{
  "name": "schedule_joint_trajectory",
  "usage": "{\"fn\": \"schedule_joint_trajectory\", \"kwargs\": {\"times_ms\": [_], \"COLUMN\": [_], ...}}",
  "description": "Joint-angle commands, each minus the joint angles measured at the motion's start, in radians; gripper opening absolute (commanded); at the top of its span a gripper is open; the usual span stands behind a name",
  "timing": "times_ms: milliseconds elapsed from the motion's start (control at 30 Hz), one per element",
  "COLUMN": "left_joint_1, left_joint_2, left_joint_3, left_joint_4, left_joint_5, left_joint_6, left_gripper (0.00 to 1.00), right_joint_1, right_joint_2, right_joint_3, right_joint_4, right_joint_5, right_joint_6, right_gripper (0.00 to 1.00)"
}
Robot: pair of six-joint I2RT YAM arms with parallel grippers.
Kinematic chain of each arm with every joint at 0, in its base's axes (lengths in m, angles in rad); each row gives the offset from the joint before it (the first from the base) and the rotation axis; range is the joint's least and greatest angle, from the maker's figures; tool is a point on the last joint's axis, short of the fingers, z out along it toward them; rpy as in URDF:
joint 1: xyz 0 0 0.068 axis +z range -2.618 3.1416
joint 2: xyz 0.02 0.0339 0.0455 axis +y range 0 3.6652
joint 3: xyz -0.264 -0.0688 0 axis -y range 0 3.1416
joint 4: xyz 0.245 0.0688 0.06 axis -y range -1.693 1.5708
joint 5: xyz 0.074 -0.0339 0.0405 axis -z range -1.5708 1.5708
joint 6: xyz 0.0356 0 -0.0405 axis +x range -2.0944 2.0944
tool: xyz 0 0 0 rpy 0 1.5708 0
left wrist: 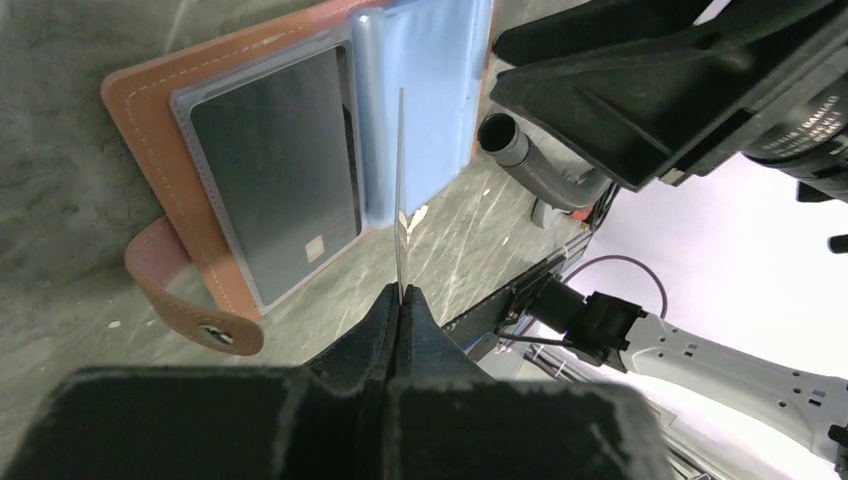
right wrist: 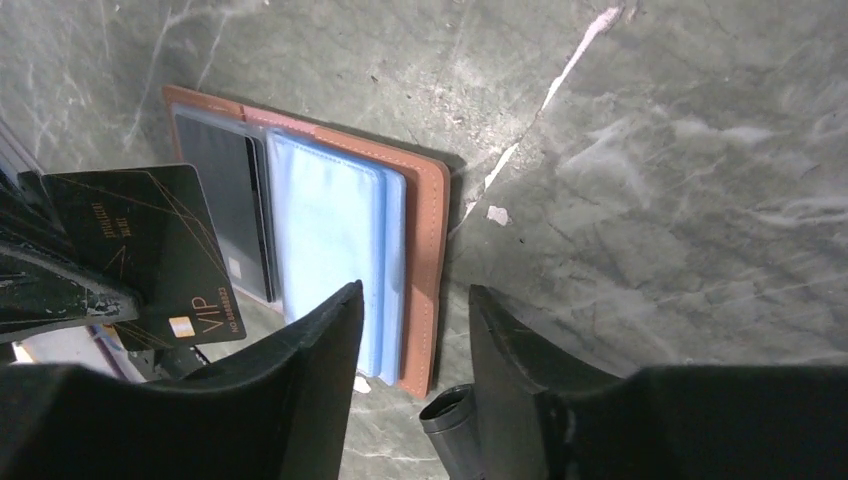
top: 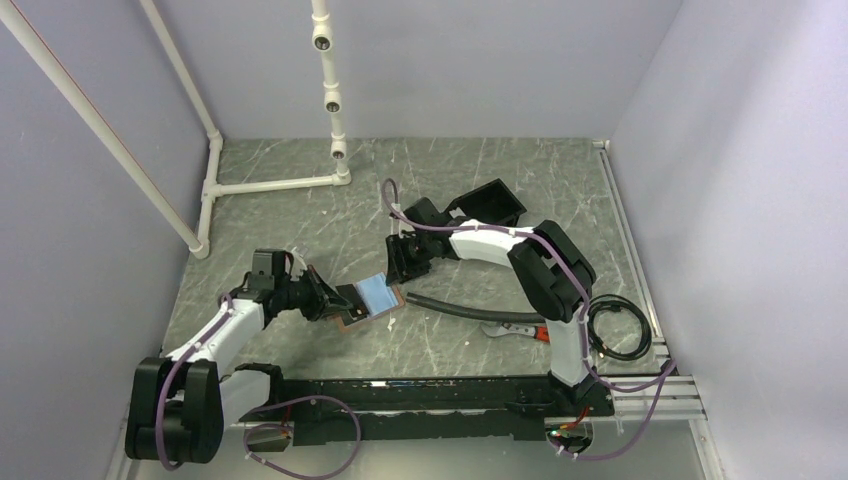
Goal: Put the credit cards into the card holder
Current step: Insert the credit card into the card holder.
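Note:
The card holder (top: 392, 296) lies open on the table, tan-brown leather with light blue sleeves (left wrist: 425, 100) and a dark card (left wrist: 275, 170) in its left sleeve. My left gripper (left wrist: 400, 292) is shut on a dark credit card (left wrist: 400, 190), seen edge-on just above the holder; the right wrist view shows its face (right wrist: 150, 250) marked VIP. My right gripper (right wrist: 413, 300) is open over the holder's right leather edge (right wrist: 432, 250), with nothing gripped between its fingers (right wrist: 320, 350). From above, the left gripper (top: 325, 295) and right gripper (top: 405, 262) flank the holder.
A black hose (top: 465, 310) lies right of the holder, with an orange-handled tool (top: 520, 330) by the right arm's base. A black box (top: 490, 205) stands behind the right arm. White pipe frame (top: 270, 185) at back left; cable coil (top: 620, 330) at right.

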Motion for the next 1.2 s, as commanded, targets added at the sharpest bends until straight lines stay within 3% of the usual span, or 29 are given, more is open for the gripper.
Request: {"fn": "schedule_joint_trajectory", "kwargs": {"times_ms": [0, 100, 467, 633, 967, 1167], "left_joint_1": [0.008, 0.009, 0.006, 0.006, 0.006, 0.006], "left_joint_2": [0.035, 0.087, 0.095, 0.093, 0.126, 0.166], "left_joint_3": [0.06, 0.063, 0.011, -0.036, -0.089, -0.103], "left_joint_4": [-0.055, -0.039, 0.032, 0.119, 0.294, 0.374], "left_joint_5": [0.003, 0.027, 0.014, 0.04, 0.11, 0.149], "left_joint_6": [0.073, 0.079, 0.077, 0.06, 0.029, 0.0], "left_gripper": [0.0, 0.0, 0.0, 0.0, 0.0, 0.0], "right_joint_1": [0.004, 0.035, 0.105, 0.116, 0.116, 0.114], "right_joint_2": [-0.009, -0.005, 0.1, 0.139, 0.194, 0.211], "right_joint_3": [0.021, 0.032, 0.114, 0.135, 0.14, 0.147], "right_joint_4": [-0.106, -0.116, -0.203, -0.24, -0.217, -0.215], "right_joint_5": [0.091, 0.137, 0.32, 0.418, 0.396, 0.386], "right_joint_6": [-0.064, -0.101, -0.172, -0.204, -0.226, -0.239], "right_gripper": [0.51, 0.61, 0.57, 0.5, 0.25, 0.24]}}
